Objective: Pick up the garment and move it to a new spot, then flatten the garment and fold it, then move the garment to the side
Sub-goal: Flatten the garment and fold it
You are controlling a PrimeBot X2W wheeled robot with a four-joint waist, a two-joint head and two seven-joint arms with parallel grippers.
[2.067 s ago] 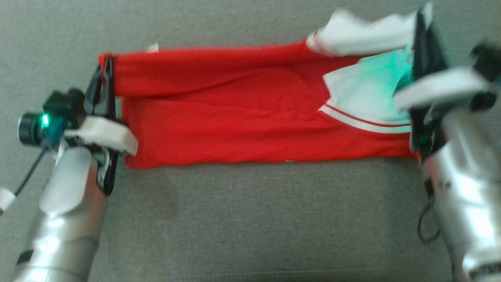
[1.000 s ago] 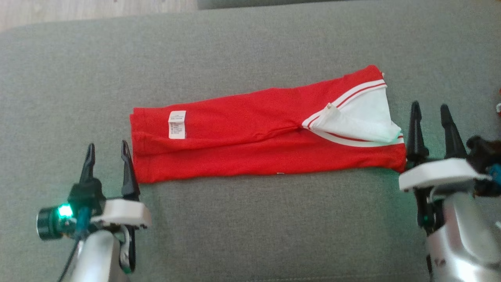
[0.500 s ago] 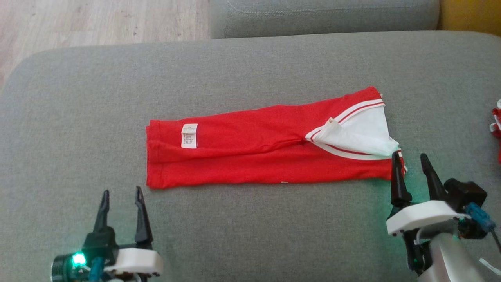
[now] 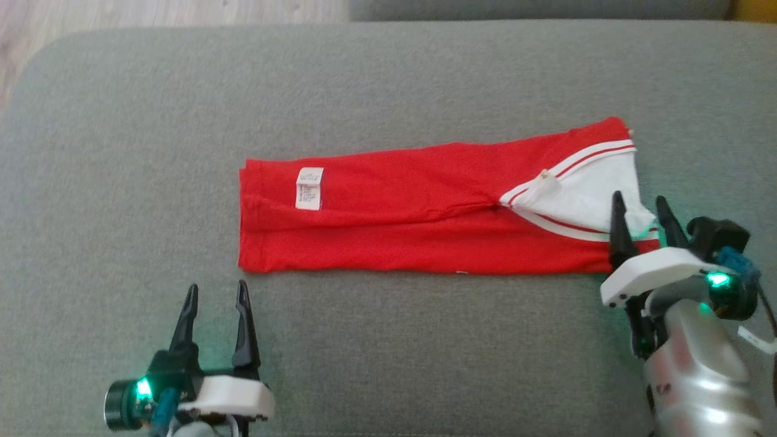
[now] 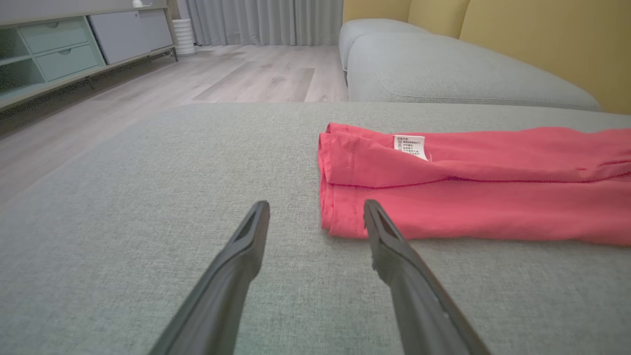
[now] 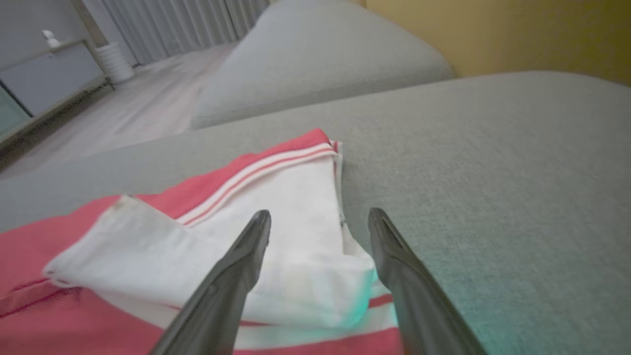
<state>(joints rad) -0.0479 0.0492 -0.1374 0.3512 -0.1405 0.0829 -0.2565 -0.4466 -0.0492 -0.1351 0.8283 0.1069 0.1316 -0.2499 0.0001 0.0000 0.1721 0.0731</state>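
Jaws spread both sides: left gripper near garment hem corner, right gripper over sleeve edge; cushion wide around

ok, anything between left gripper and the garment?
Nothing: bare grey cushion separates the left gripper from the garment, seen in head and left wrist views.

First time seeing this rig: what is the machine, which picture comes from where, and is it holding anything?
It is a wheeled robot with two arms. The overhead picture looks down from its head; the other two look along each wrist's pair of dark fingers. On the grey sofa cushion lies a red garment, folded into a long strip, white label facing up. The left gripper stands open near the hem end; the right gripper stands open at the white sleeve. Nothing is held.
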